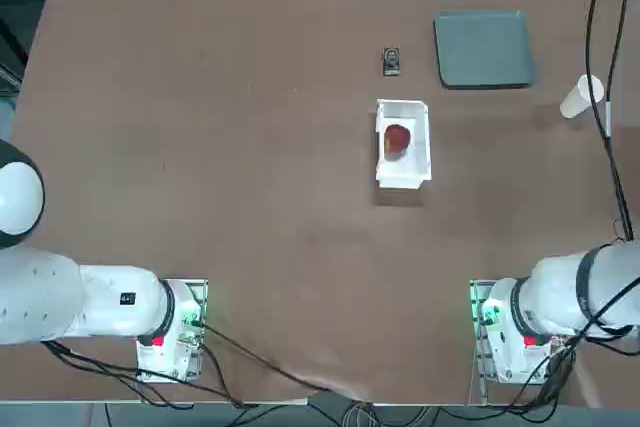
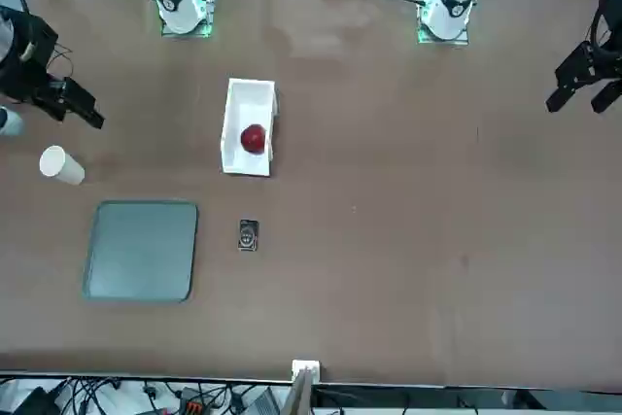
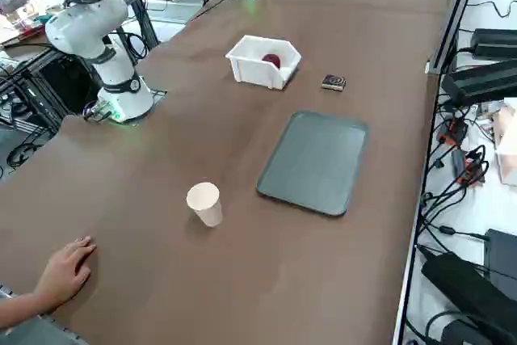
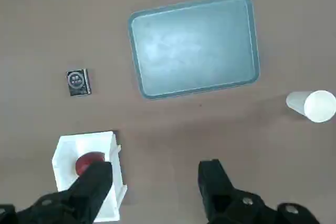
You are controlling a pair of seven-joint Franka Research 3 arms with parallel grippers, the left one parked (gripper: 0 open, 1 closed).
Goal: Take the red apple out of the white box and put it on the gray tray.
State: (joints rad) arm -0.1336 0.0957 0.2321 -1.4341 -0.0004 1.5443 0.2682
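A: Where was the apple (image 1: 397, 138)?

B: It lay inside the box (image 1: 403, 176), a small white open container near the middle of the brown table (image 1: 220, 147). The apple sat toward the box's end that faced the tray (image 1: 484, 48), close to one long wall.

A: And the tray?

B: It was flat, dark gray-green, and bare. It lay well apart from the box, on the far side from the robot and toward its right. Between the box and the tray, nearer the box, lay a small dark card (image 1: 391, 61) with a pale printed face.

A: Anything else near the box?

B: A paper cup (image 1: 581, 97) stood upright, well off to the robot's right of the box and beside the tray. A person's hand (image 3: 65, 269) rested flat on the table edge, beyond the cup from the box.

A: What about the robot's hand?

B: The robot's right hand (image 4: 156, 179) hung high above the table, released, its two black fingers (image 4: 95, 178) spread wide with nothing between them. In the wrist view one finger overlapped the box's edge, right by the apple, yet the hand was well above it and touched nothing. From the front it showed at the table's side, clear of the box.
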